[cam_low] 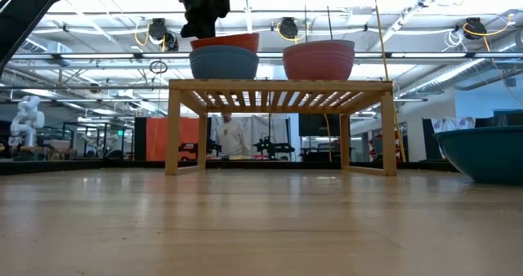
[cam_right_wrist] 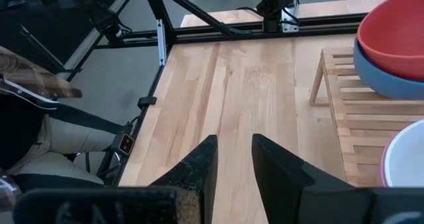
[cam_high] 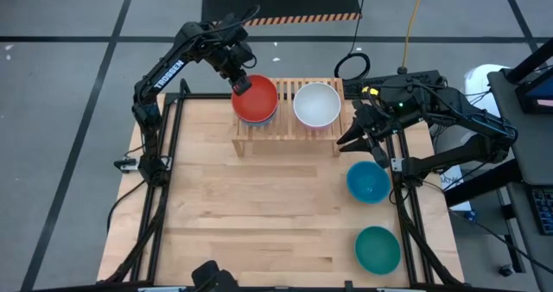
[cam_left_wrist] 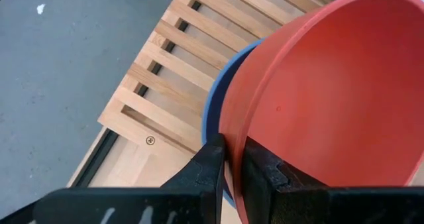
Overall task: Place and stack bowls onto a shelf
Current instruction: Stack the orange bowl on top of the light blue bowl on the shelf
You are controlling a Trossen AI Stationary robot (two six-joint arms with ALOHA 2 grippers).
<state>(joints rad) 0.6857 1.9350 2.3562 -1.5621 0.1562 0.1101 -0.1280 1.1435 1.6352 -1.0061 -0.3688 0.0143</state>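
The red bowl (cam_high: pixel 256 99), smooth matte plastic with a thin round rim, sits nested in a blue bowl (cam_left_wrist: pixel 213 105) on the left half of the shelf (cam_high: pixel 285 130), a low light-wood rack whose top is a row of parallel bars, standing by the table's far edge. The left gripper (cam_left_wrist: pixel 233 166) is clamped on the red bowl's rim, one dark finger outside the wall and one inside. On the shelf's right half a white bowl (cam_high: pixel 316 104) rests inside a pink bowl (cam_low: pixel 319 60); from table height only the pink outer wall shows, beside the blue one. Both stacks stand upright and apart from each other.

A second blue bowl (cam_high: pixel 368 181) lies on the pale plank table (cam_high: pixel 259 214) near its right edge, and a teal green bowl (cam_high: pixel 378 249) sits toward the near right corner, well apart from the shelf.

The right gripper (cam_right_wrist: pixel 232 159) hovers over the table just off the shelf's right end, its two dark wedge-shaped fingers parted with nothing between them.

A person's legs (cam_right_wrist: pixel 59 141) show beyond the table's edge in the right wrist view.
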